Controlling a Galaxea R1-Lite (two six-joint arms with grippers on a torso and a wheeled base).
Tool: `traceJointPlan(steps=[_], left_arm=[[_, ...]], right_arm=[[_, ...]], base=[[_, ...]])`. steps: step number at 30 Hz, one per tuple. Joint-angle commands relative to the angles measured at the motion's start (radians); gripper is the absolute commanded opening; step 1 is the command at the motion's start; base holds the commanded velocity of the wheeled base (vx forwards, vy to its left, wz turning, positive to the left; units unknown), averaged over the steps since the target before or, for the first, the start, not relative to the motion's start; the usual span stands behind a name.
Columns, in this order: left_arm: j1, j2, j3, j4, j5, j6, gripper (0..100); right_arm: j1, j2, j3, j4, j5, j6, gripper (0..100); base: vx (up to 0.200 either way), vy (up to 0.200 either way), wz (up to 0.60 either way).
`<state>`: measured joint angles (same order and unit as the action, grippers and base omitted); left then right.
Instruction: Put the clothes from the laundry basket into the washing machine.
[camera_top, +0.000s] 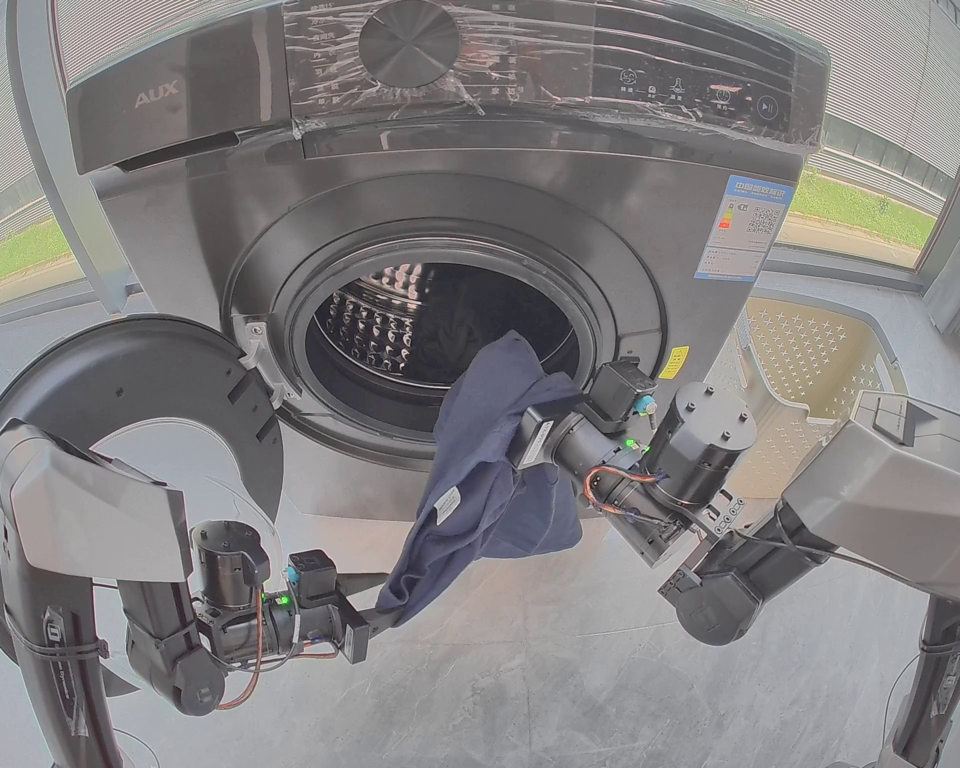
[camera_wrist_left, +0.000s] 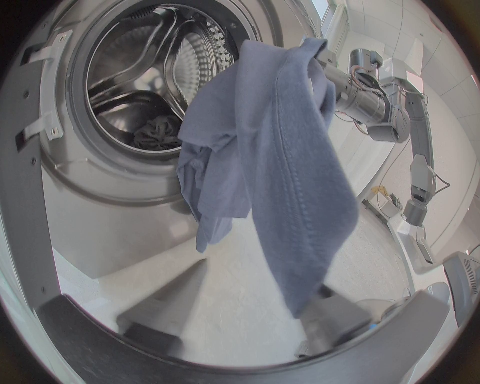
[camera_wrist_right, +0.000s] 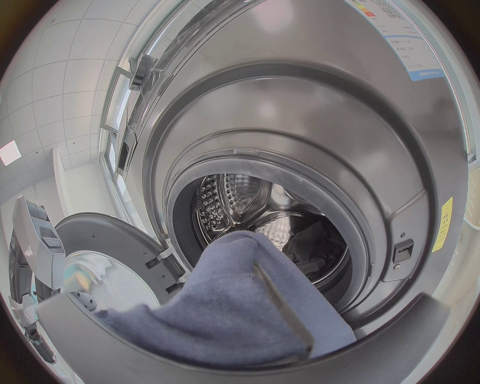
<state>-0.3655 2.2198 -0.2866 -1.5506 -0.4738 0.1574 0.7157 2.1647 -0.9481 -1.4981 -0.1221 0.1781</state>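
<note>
A front-loading washing machine (camera_top: 640, 220) stands with its round door (camera_top: 150, 380) swung open at 9 o'clock from the drum mouth. A navy garment (camera_top: 480, 470) hangs across the lip of the mouth at about 5 o'clock, most of it outside and trailing toward the floor. The right gripper (camera_top: 505, 420) is buried in the garment's upper bunch and appears clamped on it. The left gripper (camera_top: 372, 605) sits low at 7 o'clock, its 2 fingers apart, with the garment's bottom corner resting at 1 of them. The laundry basket (camera_top: 810, 370) stands at 3 o'clock beside the machine.

The step in hand looks like feeding this garment into the drum. To do it well, the right arm should carry the bunch deep past the rubber seal before letting go. The left gripper should lift the trailing tail up and over the lip, so nothing drapes out or catches on the door.

The 2 wrist views look into the drum and show a dark item (camera_wrist_left: 157, 132) already lying at its bottom, which the head view hides. The head view alone takes in the basket and both arms together.
</note>
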Motion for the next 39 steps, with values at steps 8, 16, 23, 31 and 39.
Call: traceJointPlan(steps=[8,16,23,31,39], left_arm=[[-0.032,-0.088,0.063,-0.003,-0.035,0.005,100],[-0.064,-0.107,0.152,-0.003,-0.166,0.083,100],[-0.055,-0.164,-0.009,-0.002,-0.1,0.022,100],[-0.089,-0.15,-0.224,0.001,0.024,-0.024,100],[-0.128,-0.083,-0.319,0.003,0.047,-0.042,100]], right_arm=[[-0.021,0.021,-0.024,0.001,0.001,-0.002,0],[-0.029,0.03,-0.055,0.004,0.001,-0.002,0],[0.008,0.017,-0.026,0.002,0.001,-0.002,0],[0.03,0.015,-0.003,-0.001,0.001,0.0,0],[0.059,0.015,-0.005,0.002,0.001,0.0,0]], base=[[0.0,0.0,0.0],[0.0,0.0,0.0],[0.0,0.0,0.0],[0.0,0.0,0.0],[0.0,0.0,0.0]])
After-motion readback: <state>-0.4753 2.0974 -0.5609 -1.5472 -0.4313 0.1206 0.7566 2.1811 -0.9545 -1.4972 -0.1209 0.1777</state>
